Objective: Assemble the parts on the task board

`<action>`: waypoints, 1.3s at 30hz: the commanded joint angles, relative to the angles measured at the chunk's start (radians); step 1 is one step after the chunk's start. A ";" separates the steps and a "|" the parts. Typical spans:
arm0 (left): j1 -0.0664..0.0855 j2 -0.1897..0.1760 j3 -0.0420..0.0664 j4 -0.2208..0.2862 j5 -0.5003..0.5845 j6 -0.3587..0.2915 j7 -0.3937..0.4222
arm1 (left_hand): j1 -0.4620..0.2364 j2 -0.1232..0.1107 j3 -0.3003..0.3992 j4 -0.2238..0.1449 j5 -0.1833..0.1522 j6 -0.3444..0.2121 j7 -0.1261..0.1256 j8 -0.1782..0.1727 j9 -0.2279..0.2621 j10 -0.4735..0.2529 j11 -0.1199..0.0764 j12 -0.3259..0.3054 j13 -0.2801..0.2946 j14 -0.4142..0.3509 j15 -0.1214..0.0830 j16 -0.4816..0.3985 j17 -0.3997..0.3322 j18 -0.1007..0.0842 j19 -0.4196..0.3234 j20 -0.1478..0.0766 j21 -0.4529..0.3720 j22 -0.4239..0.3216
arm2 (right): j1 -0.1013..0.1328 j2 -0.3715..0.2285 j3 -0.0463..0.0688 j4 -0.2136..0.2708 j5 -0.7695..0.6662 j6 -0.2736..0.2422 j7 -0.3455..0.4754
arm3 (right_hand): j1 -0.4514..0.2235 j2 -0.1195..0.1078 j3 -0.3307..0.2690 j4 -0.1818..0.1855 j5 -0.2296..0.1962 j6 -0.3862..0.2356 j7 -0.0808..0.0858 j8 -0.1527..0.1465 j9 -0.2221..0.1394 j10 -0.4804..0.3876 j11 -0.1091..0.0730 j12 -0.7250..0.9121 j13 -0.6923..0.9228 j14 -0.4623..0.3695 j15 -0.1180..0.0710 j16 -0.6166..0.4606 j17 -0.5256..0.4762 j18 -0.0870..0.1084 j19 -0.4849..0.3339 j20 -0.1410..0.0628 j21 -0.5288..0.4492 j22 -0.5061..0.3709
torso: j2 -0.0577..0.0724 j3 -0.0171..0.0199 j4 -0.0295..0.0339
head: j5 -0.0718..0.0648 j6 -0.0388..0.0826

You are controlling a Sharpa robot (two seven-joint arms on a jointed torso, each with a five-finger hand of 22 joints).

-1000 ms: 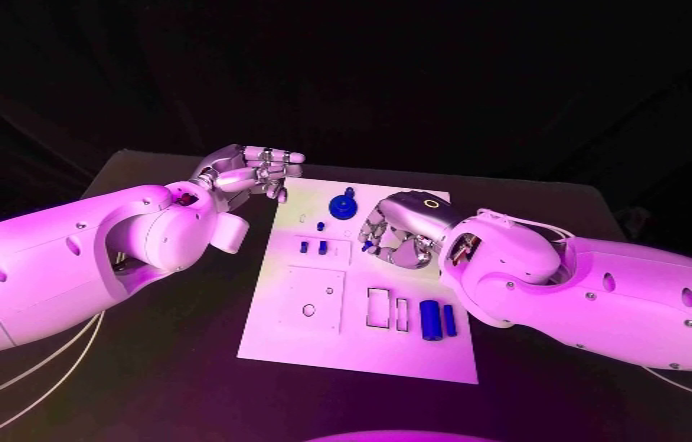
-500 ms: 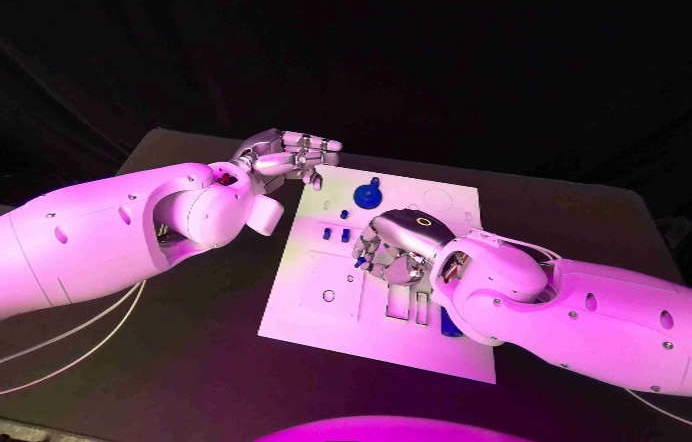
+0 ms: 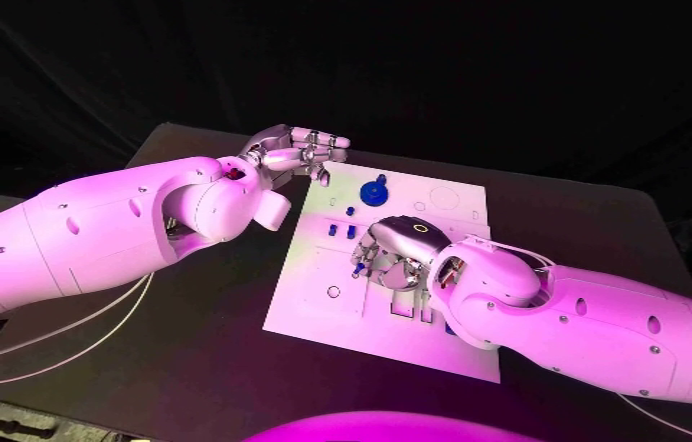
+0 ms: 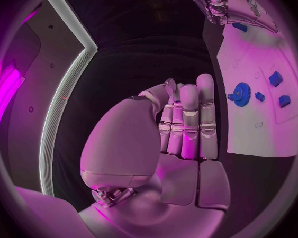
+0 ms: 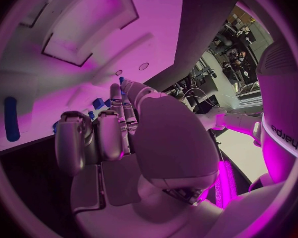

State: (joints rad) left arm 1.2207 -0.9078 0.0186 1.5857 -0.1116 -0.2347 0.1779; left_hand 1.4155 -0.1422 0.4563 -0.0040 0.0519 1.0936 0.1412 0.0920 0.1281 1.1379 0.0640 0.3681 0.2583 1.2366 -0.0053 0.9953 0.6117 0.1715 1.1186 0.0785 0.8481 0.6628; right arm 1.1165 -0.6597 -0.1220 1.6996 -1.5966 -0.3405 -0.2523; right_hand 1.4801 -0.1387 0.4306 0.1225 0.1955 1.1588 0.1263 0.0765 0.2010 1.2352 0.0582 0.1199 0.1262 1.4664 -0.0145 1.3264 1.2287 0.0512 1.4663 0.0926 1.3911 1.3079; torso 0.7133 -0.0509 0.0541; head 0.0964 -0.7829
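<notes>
right fingers (image 3: 378, 259) curled over task board (image 3: 447, 202).

A dark worktop (image 3: 216, 362) carries everything, its far edge running from the left corner across to the right. Thin white cables (image 3: 58, 337) lie in loose curves on its near left part. Behind the worktop hangs a black cloth backdrop (image 3: 433, 52) with soft folds.
</notes>
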 commanded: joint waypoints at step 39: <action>0.001 0.003 0.001 0.003 0.002 0.025 -0.004 | 0.002 0.006 -0.003 -0.004 -0.001 -0.001 0.003 -0.002 -0.001 -0.009 0.003 0.005 0.001 -0.008 -0.002 -0.003 -0.002 0.013 0.007 0.003 -0.007 -0.002 | -0.012 0.028 -0.001 -0.036 -0.015 0.058 -0.006 | -0.013 -0.002 0.001 -0.008 0.004 0.002 0.002 0.004 0.001 0.002 0.003 -0.009 0.000 0.040 -0.004 0.003 -0.001 -0.011 0.020 -0.006 0.000 0.185 | -0.001 -0.0007 0.0009 | 0.005 -0.013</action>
State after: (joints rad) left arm 1.2207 -0.9066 0.0186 1.5863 -0.1116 -0.2269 0.1705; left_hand 1.4156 -0.1422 0.4563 -0.0041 0.0519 1.0936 0.1412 0.0920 0.1283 1.1344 0.0675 0.3681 0.2581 1.2366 -0.0053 0.9953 0.6104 0.1714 1.1185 0.0785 0.8441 0.6622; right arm 1.1072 -0.6332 -0.1215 1.6646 -1.6001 -0.3095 -0.2560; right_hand 1.4762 -0.1428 0.4333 0.1198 0.1946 1.1570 0.1248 0.0768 0.2013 1.2364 0.0595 0.1164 0.1262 1.4664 -0.0145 1.3264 1.2283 0.0526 1.4663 0.0926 1.3910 1.3074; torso 0.7132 -0.0518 0.0550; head 0.1010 -0.7953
